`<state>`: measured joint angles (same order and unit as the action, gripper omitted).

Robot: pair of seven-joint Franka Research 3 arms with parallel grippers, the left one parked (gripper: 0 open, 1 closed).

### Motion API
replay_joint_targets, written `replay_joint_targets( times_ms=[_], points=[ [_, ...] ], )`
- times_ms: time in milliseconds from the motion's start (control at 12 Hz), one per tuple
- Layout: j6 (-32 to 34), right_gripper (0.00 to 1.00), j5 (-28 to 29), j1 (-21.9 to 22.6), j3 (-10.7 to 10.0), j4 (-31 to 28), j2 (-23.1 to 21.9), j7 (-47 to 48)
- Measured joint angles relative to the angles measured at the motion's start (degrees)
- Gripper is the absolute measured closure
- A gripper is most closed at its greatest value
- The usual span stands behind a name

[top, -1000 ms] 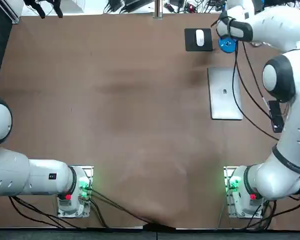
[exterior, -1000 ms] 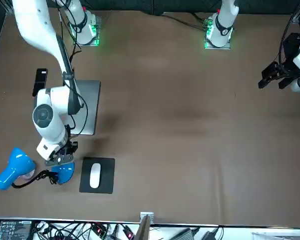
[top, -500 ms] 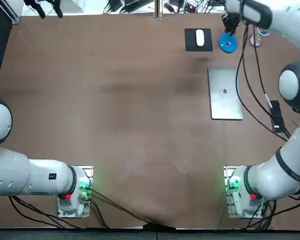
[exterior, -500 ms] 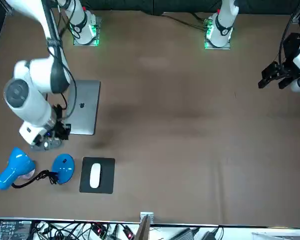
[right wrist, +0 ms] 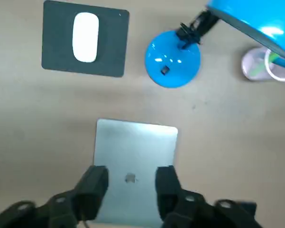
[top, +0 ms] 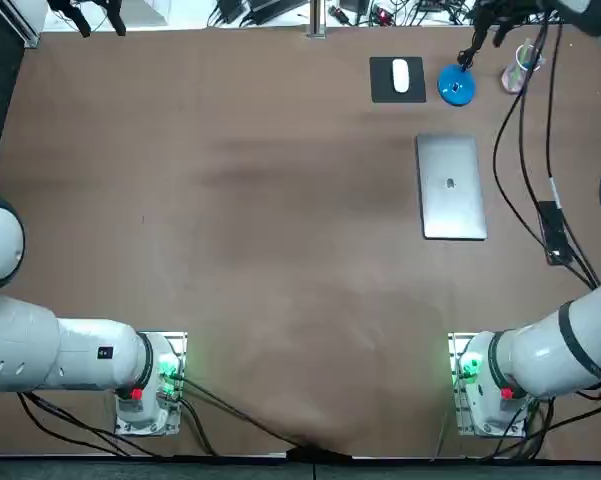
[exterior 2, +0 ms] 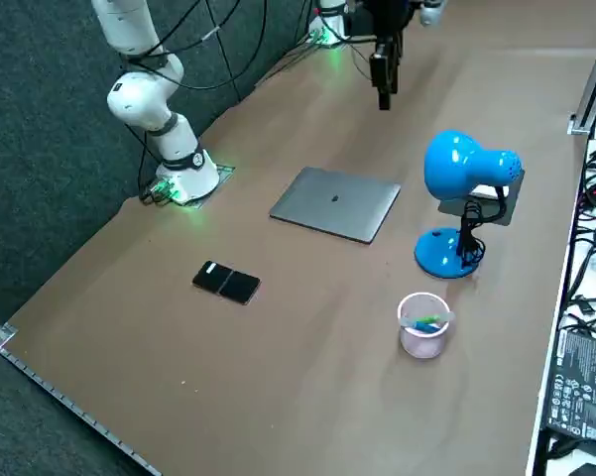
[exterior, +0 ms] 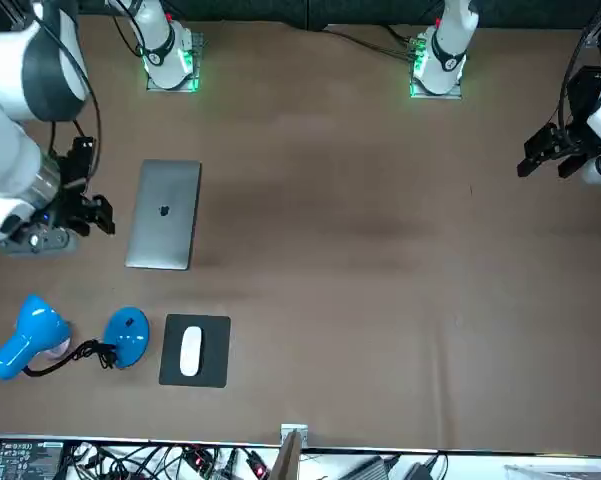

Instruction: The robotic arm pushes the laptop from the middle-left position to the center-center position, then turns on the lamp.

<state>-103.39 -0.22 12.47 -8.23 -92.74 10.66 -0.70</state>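
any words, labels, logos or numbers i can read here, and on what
No words or numbers can be read anywhere.
laptop: small dark logo on the lid, no letters.
lamp base: small dark mark, too small to read.
right gripper, open, held high near the laptop: no label shows.

Closed laptop (top: 450,187) right of centre, blue lamp base (top: 456,88) beyond (claw (top: 492,18) above it, at far edge)

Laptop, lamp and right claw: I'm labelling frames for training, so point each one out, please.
Laptop (top: 450,187): top view, middle of the closed lid.
Lamp (top: 456,88): top view, its round blue base.
Right claw (right wrist: 131,172): right wrist view, the open gap midway; claw raised, empty.
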Motion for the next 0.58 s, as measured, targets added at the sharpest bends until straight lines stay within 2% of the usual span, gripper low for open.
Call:
replay_joint_targets(
  times_ms=[250,333,583],
  points=[
    [3.83,0.05,0.12,-1.29,-0.07,0.01,-3.33,0.07],
    [5.04,0.0,0.13,-1.43,-0.06,-0.01,-4.43,0.11],
    [7.51,0.0,0.14,-2.02,-0.06,-0.29,-7.7,0.2]
  ],
)
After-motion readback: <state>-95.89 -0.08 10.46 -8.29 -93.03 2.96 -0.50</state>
